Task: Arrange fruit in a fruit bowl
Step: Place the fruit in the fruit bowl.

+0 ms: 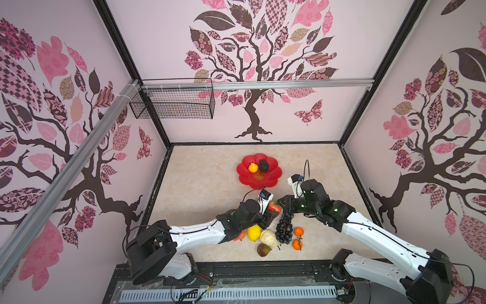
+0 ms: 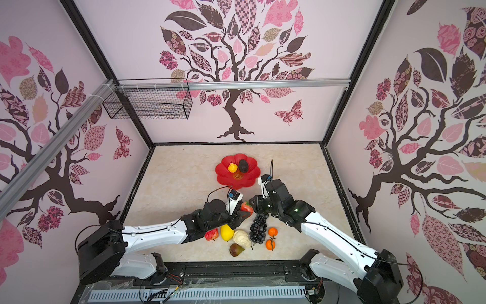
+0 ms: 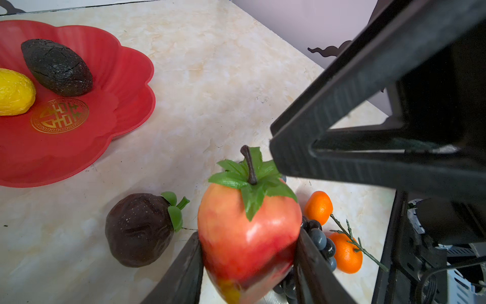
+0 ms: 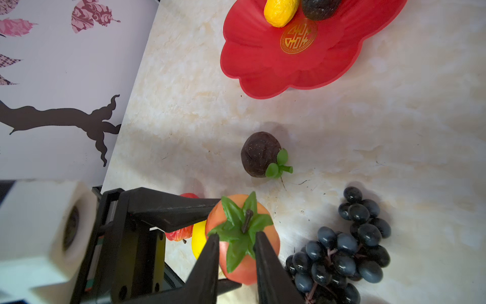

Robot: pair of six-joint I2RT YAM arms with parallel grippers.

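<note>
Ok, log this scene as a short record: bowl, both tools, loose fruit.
bowl: red dish holds yellow pear and avocado
left tool: shut on strawberry
right tool: jaws astride the strawberry's leafy top; grip unclear
loose on table: lemon, apple, grape bunch, orange, another orange, cream knobbly piece, fig, dark round fruit

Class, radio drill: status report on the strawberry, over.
Left end effector shut on strawberry, short of fruit bowl. Right end effector straddling strawberry's leafy top, jaws apart. Dark round fruit lies between strawberry and bowl.
</note>
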